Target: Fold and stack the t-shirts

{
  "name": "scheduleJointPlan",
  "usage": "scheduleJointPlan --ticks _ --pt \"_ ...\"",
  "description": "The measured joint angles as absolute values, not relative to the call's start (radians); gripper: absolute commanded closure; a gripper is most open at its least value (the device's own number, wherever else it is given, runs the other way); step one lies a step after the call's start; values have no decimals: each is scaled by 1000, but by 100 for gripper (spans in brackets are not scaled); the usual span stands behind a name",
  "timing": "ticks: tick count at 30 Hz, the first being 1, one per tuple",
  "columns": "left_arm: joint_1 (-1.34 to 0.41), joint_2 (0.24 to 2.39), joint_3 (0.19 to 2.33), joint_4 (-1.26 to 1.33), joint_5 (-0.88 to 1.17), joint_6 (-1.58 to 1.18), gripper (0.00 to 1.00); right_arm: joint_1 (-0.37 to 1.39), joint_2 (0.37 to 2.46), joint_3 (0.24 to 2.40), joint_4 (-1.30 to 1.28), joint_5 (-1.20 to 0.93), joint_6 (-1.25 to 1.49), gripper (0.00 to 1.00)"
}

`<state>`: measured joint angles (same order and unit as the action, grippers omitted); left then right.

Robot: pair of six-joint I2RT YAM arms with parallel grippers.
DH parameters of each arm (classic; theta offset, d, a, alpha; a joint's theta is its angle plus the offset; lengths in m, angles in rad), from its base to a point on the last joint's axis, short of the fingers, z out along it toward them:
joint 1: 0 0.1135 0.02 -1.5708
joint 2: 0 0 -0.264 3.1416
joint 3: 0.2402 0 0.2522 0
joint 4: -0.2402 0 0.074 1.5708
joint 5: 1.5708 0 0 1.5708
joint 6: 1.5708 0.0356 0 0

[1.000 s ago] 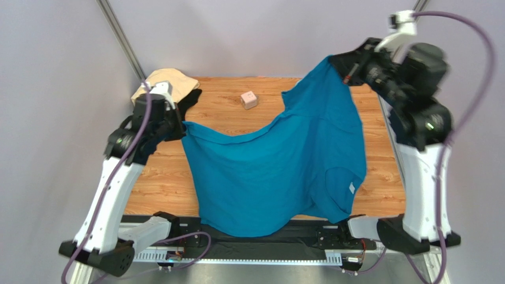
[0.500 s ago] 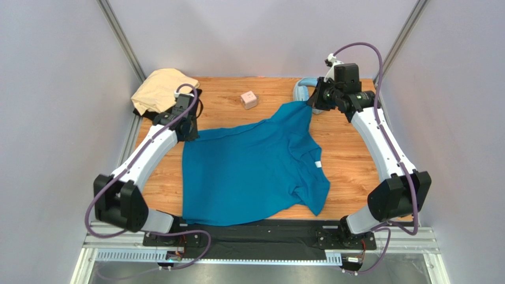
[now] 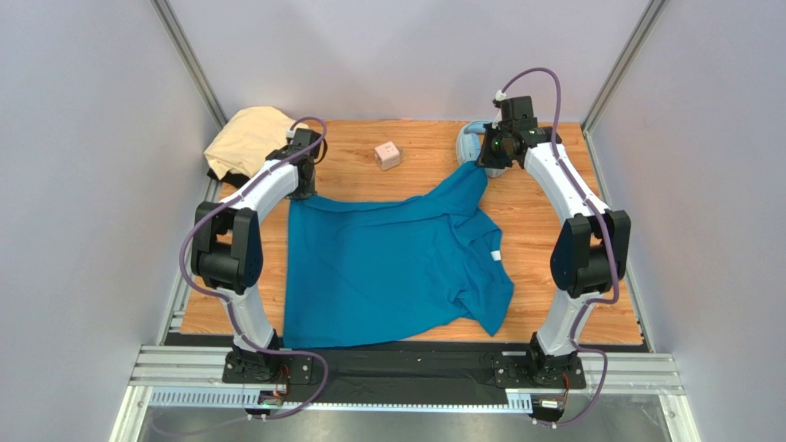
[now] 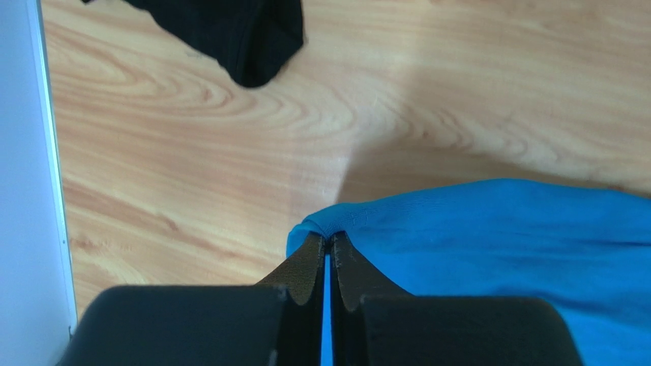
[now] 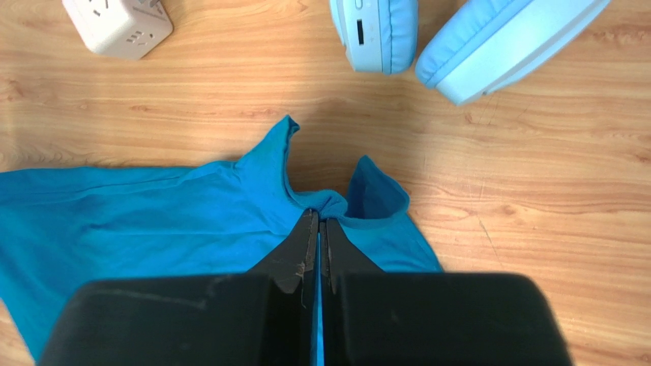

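Top external view: a teal-blue short-sleeved cloth t-shirt (image 3: 387, 267) lies spread across the middle of the wooden bench (image 3: 498, 233). Its near hem is at 6 o'clock by the bench edge, and its far edge runs between the two claws.
Shirt details: one sleeve is folded over at the shirt's 4 o'clock, and a small white tag (image 3: 495, 255) shows at its 3 o'clock.
Left claw (image 4: 327, 242): the fingers are pressed together on the teal shirt's 10 o'clock corner. The cloth is pinched into a small fold at the tips, low over the wood.
Right claw (image 5: 319, 221): the fingers are closed tight on the shirt's 1 o'clock corner, with a bunched curl of teal cloth at the tips.
Pale tan cloth t-shirt (image 3: 249, 138): it sits in a crumpled heap in the bench's far left corner, at 10 o'clock.
Black cloth t-shirt (image 4: 229, 30): in the left wrist view it is at the claw's 11 o'clock, apart from the teal cloth. From above it is mostly hidden by the left arm, just beside the tan heap.
Light-blue padded headphones (image 5: 458, 46): they lie at the bench's 1 o'clock. In the right wrist view they are at the claw's 1 o'clock, near the teal corner but not touching it.
Small pale pink cube (image 3: 388, 155): it stands on bare wood at the bench's 12 o'clock, apart from the shirt.
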<state>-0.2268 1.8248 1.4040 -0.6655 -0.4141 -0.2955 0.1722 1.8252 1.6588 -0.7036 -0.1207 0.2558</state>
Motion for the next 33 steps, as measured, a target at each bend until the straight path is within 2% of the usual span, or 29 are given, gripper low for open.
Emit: scheduleJointPlan --ticks 8,23,33 --pt "-166 1947 1534 -641 -415 -280 100 172 1963 1799 -689 -118 257 100" --pt "-115 1950 1536 -654 -394 -227 100 173 2216 2090 -616 -204 272 100" --pt "-109 1903 1506 -657 -332 -209 100 173 2230 2096 -593 -268 269 100"
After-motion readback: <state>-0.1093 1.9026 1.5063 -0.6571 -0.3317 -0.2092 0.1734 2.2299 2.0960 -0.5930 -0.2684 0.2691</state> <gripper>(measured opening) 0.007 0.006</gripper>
